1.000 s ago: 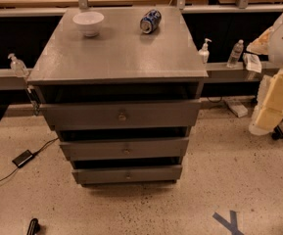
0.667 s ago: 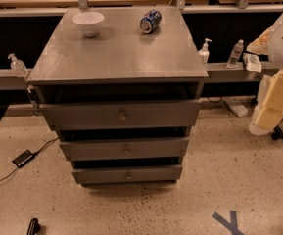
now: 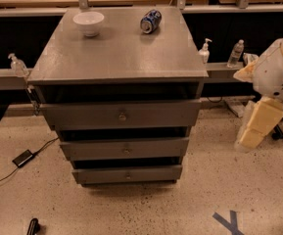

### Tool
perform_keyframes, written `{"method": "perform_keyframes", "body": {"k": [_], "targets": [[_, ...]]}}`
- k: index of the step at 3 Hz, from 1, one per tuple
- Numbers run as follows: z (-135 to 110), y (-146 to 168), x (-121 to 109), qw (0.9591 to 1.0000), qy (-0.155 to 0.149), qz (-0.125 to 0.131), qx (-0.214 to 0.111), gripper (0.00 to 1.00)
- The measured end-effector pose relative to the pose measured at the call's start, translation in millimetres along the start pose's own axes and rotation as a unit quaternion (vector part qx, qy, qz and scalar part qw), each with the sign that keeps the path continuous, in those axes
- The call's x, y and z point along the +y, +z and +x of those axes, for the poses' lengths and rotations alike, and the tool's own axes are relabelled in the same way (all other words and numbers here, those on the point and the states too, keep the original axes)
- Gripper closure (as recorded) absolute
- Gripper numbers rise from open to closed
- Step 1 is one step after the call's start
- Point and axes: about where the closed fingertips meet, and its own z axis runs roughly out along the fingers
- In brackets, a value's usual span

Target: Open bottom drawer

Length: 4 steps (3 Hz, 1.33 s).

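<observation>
The grey cabinet [image 3: 116, 58] stands in the middle of the camera view with three flat-fronted drawers stacked below its top. The bottom drawer [image 3: 146, 174] is the lowest one, just above the floor, with a small round knob [image 3: 128, 176] at its centre, and its front sits in line under the middle drawer [image 3: 151, 148]. At the right edge I see only my arm's white housing [image 3: 278, 72] and the cream-coloured fingers of my open gripper, well apart from the cabinet. My gripper shows in this view.
A white bowl [image 3: 88, 22] and a blue can [image 3: 150, 21] on its side rest on the cabinet top. Pump bottles [image 3: 205, 50] [image 3: 16, 64] and a water bottle [image 3: 236, 53] stand on rails behind. On the floor lie a black adapter with cable [image 3: 22, 157] and blue tape [image 3: 229, 222].
</observation>
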Motion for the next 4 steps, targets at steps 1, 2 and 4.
{"method": "perform_keyframes", "body": {"k": [1,2,4], "targets": [[9.5,69.5,6.6,0.9985,0.001,-0.047,-0.029,0.0],[16.3,123.9,13.5,0.996,-0.002,-0.078,-0.042,0.0],[16.6,145.4,19.4,0.9955,-0.008,-0.084,-0.044,0.0]]}}
